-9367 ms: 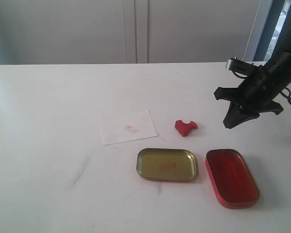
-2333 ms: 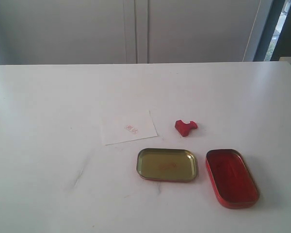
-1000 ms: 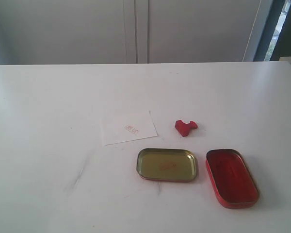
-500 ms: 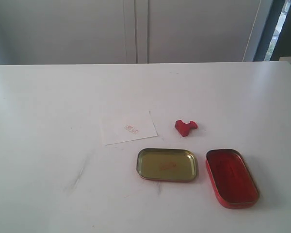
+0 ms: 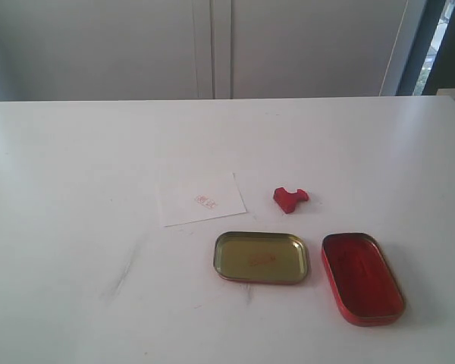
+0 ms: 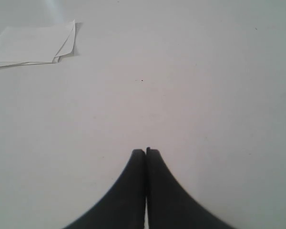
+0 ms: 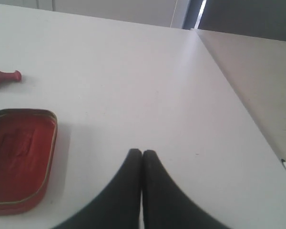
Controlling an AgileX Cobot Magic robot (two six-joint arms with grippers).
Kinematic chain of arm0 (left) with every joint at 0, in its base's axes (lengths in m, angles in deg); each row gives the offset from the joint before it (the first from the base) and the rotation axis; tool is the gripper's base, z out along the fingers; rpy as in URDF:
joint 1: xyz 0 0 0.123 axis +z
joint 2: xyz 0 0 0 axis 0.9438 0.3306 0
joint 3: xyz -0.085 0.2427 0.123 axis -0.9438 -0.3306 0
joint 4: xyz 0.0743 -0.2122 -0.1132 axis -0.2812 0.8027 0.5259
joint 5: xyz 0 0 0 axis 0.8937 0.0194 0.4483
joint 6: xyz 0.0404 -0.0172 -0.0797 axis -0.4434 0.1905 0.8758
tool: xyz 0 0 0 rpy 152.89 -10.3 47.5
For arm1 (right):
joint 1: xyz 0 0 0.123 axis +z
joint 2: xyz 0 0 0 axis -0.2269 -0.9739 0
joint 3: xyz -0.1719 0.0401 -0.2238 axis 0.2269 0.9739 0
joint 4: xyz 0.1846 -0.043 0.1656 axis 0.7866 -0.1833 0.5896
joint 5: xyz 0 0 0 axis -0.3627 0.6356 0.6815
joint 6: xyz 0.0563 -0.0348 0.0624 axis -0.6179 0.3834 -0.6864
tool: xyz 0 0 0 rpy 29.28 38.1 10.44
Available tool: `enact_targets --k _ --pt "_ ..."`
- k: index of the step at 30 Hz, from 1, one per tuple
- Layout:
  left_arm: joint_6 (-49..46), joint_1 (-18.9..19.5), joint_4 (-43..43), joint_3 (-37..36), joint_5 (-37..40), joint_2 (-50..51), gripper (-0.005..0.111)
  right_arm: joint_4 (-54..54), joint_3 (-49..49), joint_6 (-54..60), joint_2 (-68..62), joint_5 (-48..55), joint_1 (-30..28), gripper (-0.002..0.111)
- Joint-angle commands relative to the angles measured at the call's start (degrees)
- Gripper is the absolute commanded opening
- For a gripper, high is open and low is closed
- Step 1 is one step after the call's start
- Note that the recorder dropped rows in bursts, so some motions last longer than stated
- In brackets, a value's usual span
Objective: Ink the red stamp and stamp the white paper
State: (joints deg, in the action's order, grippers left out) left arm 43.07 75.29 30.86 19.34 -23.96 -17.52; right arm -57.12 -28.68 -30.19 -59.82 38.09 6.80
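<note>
Wrist views: left end effector (image 6: 146, 151), right end effector (image 7: 142, 152) closed, empty; red stamp (image 7: 0, 78) toppled.

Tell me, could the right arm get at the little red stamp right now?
Probably yes: the red stamp lies alone on bare table, nothing over it. The right end effector is shut, so it would need opening first.

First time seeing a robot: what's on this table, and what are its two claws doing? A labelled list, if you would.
red stamp: on its side, untouched, right of the white paper
white paper: flat, small red imprint on it
gold tin half: open side up, nearer the camera than the red stamp
red tin half: open side up, right of the gold tin half, not touching
left gripper: shut, empty
right gripper: shut, empty
</note>
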Motion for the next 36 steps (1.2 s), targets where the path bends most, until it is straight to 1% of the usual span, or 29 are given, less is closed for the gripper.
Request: enact_targets --k 1,30,36 --pt "-0.03 0.04 0.22 -0.39 0.65 -0.25 0.0 -0.42 0.29 -0.29 0.29 -2.42 -0.05 0.0" --pt "-0.03 0.04 0.22 -0.39 0.65 -0.25 0.0 -0.42 0.29 -0.29 0.29 -2.42 -0.05 0.0" --pt "-0.03 -0.87 0.22 -0.39 0.57 -0.25 0.0 -0.42 0.29 -0.29 0.29 -2.42 -0.05 0.0"
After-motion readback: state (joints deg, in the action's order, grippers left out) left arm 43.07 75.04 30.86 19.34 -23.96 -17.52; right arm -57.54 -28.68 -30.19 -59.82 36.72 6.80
